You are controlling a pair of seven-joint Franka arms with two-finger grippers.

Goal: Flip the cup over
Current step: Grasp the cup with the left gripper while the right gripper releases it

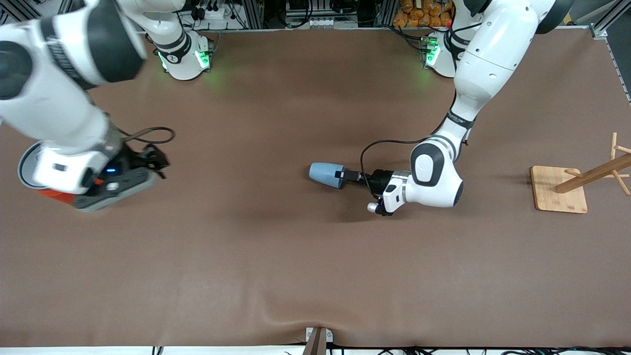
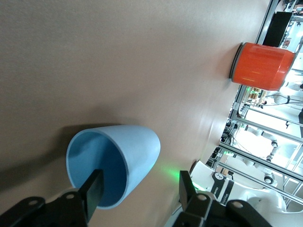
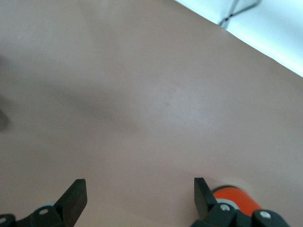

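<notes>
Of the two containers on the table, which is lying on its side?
The light-blue cup, at the left hand. The orange canister, under the right arm, stands upright.

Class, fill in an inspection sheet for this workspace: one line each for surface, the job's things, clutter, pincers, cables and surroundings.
Surface: brown table, mostly bare.
Job's things: light-blue cup lying on its side, mouth toward the left pincer.
Clutter: orange canister at the right arm's end; wooden rack on the left arm's side of the table.
Pincers: left pincer open, one finger inside the cup's mouth; right pincer open above the canister.
Cables: black loops at each wrist.
Surroundings: metal framing, arm bases lit green.
</notes>
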